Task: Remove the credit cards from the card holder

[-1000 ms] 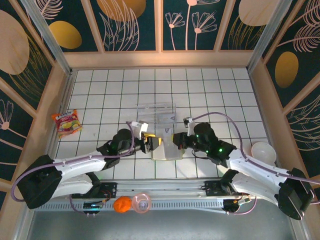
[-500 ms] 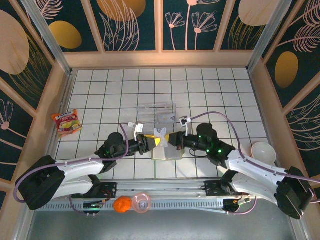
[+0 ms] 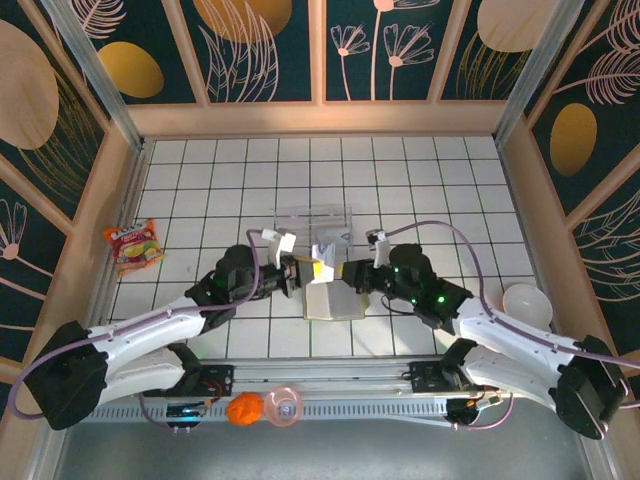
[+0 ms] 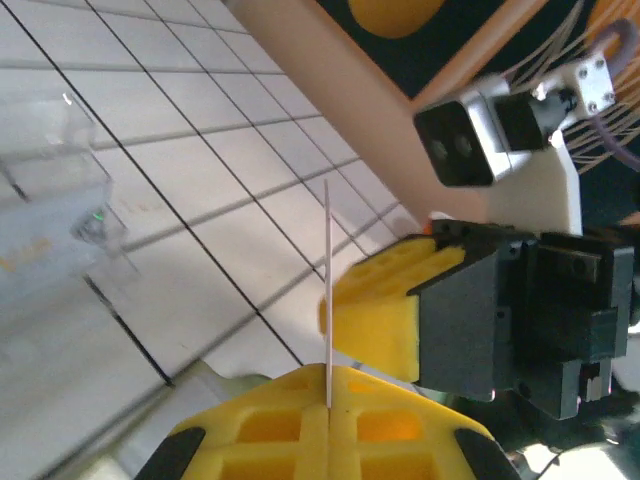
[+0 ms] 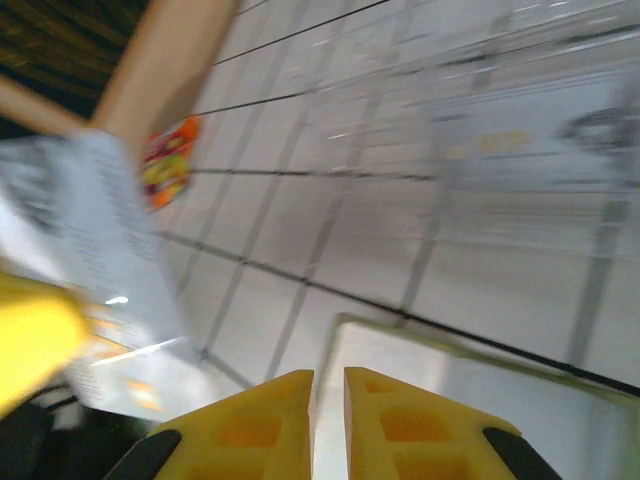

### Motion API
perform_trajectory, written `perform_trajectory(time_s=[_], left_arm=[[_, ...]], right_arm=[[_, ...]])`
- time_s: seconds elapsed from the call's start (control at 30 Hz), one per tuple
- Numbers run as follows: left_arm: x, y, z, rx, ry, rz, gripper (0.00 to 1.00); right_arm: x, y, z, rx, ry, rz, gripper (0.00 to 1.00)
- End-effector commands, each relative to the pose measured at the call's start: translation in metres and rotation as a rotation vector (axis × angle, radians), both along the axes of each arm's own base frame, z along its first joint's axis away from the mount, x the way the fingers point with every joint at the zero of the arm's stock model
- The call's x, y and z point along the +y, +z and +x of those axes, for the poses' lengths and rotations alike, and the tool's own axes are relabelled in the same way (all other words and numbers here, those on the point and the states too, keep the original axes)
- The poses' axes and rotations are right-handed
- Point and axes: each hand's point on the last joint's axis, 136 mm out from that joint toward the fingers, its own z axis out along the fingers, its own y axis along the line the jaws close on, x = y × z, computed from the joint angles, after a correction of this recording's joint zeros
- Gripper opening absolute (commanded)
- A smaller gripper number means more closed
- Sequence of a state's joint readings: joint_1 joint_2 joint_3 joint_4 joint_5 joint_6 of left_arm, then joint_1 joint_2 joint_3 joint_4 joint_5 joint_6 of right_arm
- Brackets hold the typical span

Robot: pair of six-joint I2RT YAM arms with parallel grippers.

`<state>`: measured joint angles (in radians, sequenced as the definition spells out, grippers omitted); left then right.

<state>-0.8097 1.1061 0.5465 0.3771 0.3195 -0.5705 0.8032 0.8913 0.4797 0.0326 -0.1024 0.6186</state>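
The left gripper [image 4: 328,395] clamps a card [image 4: 327,290] upright over the open wallet [image 3: 335,300], which lies on the table [image 3: 200,180] between the arms. The right gripper [image 5: 328,390], jaws slightly parted and empty, hovers above the wallet.

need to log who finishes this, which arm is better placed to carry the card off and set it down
Left. The left hand is shut on the card; the right hand, by the wallet, is slightly open and holds nothing.
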Motion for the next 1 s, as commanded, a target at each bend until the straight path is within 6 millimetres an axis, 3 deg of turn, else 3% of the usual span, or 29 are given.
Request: perform_trajectory(time_s=[0.0,0.13,0.27,0.5,0.67,0.7,0.97], left_arm=[[0.007,-0.036,0.007,-0.031,0.003,0.284,0.00],[-0.004,-0.046,0.016,-0.157,-0.108,0.576,0.00],[-0.002,-0.047,0.041,-0.308,-0.201,0.846,0.00],[0.000,-0.045,0.080,-0.571,-0.315,1.158,0.00],[-0.003,-0.052,0.093,-0.592,-0.454,1.285,0.00],[-0.004,-0.064,0.098,-0.587,-0.482,1.320,0.00],[-0.017,-0.067,0.113,-0.651,-0.609,1.331,0.00]], right_arm=[[-0.050,-0.017,0.009,0.013,-0.175,-0.168,0.15],[-0.076,-0.010,0.010,0.003,-0.245,-0.150,0.15],[-0.091,-0.011,0.011,0.010,-0.276,-0.133,0.15],[-0.092,-0.029,0.005,0.065,-0.246,-0.093,0.14],[-0.087,-0.036,0.003,0.079,-0.220,-0.078,0.14],[-0.086,-0.035,0.003,0.078,-0.214,-0.075,0.14],[-0.090,-0.041,0.009,0.103,-0.229,-0.074,0.13]])
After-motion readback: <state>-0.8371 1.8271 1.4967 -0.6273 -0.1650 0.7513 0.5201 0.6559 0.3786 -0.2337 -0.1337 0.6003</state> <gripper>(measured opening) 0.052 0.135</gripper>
